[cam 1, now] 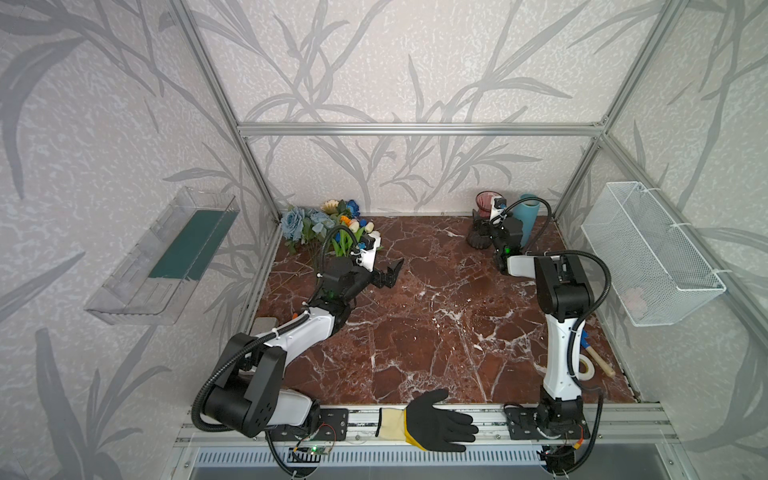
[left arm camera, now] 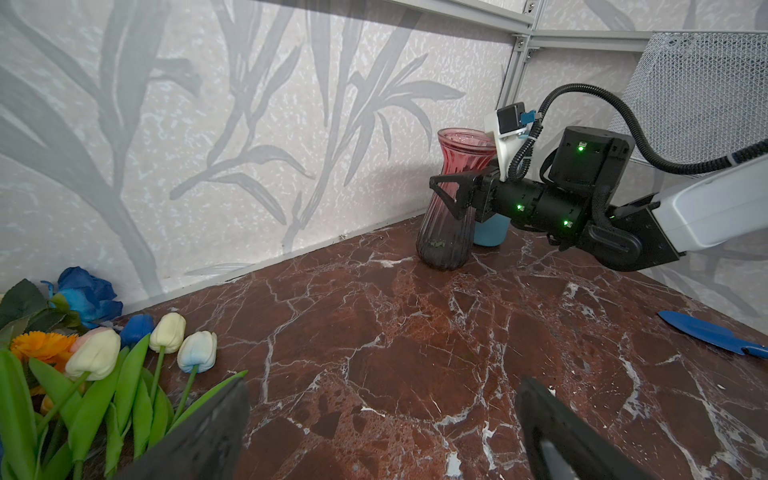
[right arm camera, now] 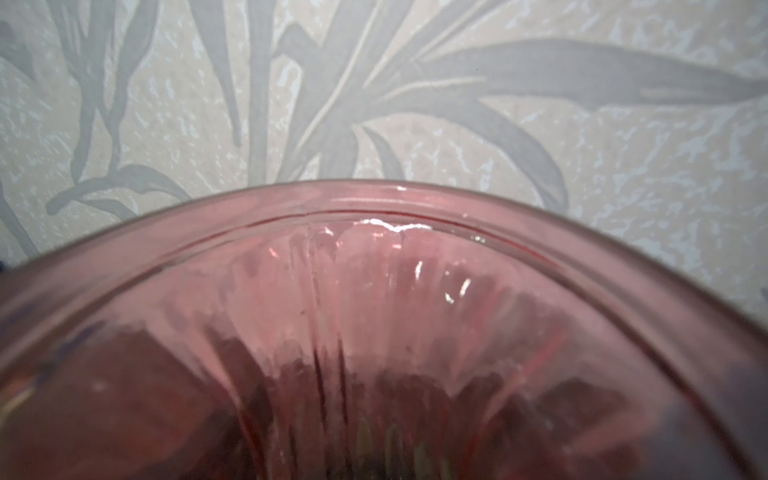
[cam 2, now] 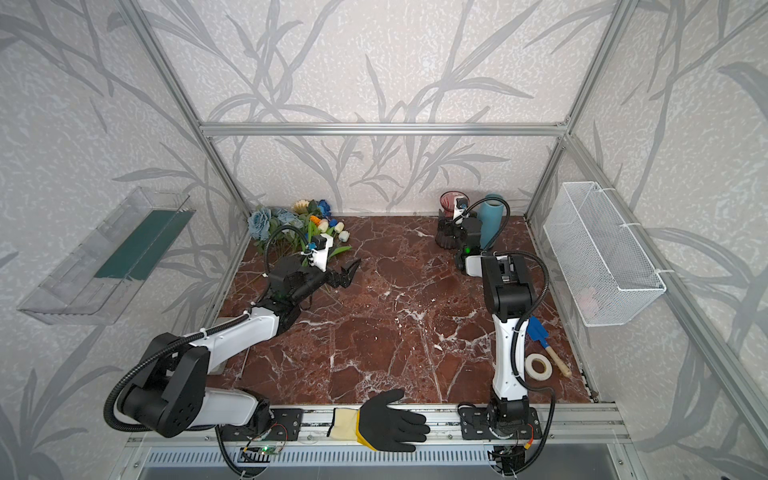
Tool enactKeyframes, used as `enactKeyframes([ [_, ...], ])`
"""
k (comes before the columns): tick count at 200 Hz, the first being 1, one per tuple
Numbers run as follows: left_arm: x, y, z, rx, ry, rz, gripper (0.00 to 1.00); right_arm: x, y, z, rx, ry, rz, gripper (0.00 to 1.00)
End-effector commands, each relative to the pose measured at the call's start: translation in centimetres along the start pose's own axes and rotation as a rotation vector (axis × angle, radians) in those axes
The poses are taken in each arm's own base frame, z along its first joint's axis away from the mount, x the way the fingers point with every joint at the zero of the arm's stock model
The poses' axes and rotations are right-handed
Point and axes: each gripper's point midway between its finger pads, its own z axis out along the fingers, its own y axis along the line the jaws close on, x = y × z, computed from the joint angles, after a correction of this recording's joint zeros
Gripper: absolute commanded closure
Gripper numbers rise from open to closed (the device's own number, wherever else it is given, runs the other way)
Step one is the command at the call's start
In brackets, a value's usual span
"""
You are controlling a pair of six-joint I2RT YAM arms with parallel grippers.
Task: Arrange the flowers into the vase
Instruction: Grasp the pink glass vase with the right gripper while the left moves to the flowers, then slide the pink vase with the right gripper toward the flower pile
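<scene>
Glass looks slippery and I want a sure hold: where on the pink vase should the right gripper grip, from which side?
Take the pink vase at its narrow waist, under the flared rim, coming level from the table's open front, where the right gripper sits. The wall is behind it, the blue vase beside it; the flare above should resist slipping.

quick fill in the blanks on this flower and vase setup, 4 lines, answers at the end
1. In both top views the flowers lie in the far ___ corner of the table.
2. The right gripper is at the waist of the ___ glass vase.
3. The left gripper hovers over the table, jaws ___ and empty.
4. A black ___ lies on the front rail.

Missing words: left; pink; open; glove
</scene>
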Motion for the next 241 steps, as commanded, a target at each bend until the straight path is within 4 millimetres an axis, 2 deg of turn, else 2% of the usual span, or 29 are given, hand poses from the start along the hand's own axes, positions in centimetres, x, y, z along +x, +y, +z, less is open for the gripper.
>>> enactKeyframes([
  [1, -1.1, -0.2, -0.6, -0.004, -0.031, 0.017, 0.01, -2.6, 0.6, 0.1, -0.025, -0.092, -0.027, 0.14],
  [8, -1.1, -0.2, -0.7, -0.007, -0.031, 0.016, 0.01, -2.6, 0.6, 0.0, -0.022, -0.092, -0.026, 0.15],
  [38, -1.0, 0.0, -1.2, -0.028, -0.049, 0.007, 0.01, -3.0, 1.4, -0.6, -0.066, -0.112, -0.033, 0.28],
  [58, -0.8, 0.1, -1.7, -0.042, -0.052, 0.003, 0.01, -2.8, 1.6, -0.9, -0.079, -0.105, -0.034, 0.31],
  [78, -0.6, 0.5, -2.1, -0.070, -0.051, -0.001, 0.01, -3.0, 1.9, -1.8, -0.092, -0.117, -0.037, 0.42],
  [105, -1.0, 3.2, -4.1, -0.250, -0.119, -0.038, 0.02, -4.4, 3.0, -3.3, -0.125, -0.163, -0.063, 0.50],
  [132, -0.9, 5.1, -6.2, -0.386, -0.159, -0.047, 0.02, -6.1, 4.5, -4.9, -0.191, -0.132, -0.053, 0.61],
  [145, -0.8, 5.7, -6.9, -0.435, -0.153, -0.049, 0.02, -6.9, 6.2, -6.0, -0.274, -0.123, -0.048, 0.63],
  [174, -0.3, 7.1, -8.3, -0.536, -0.113, -0.042, 0.02, -8.1, 11.7, -9.3, -0.485, -0.120, -0.066, 0.72],
  [221, 0.4, 8.0, -10.1, -0.626, -0.076, -0.052, 0.03, -9.2, 21.3, -15.8, -0.745, -0.188, -0.090, 0.72],
  [241, 0.7, 8.1, -10.4, -0.634, -0.068, -0.053, 0.03, -9.4, 24.1, -18.0, -0.828, -0.229, -0.088, 0.72],
])
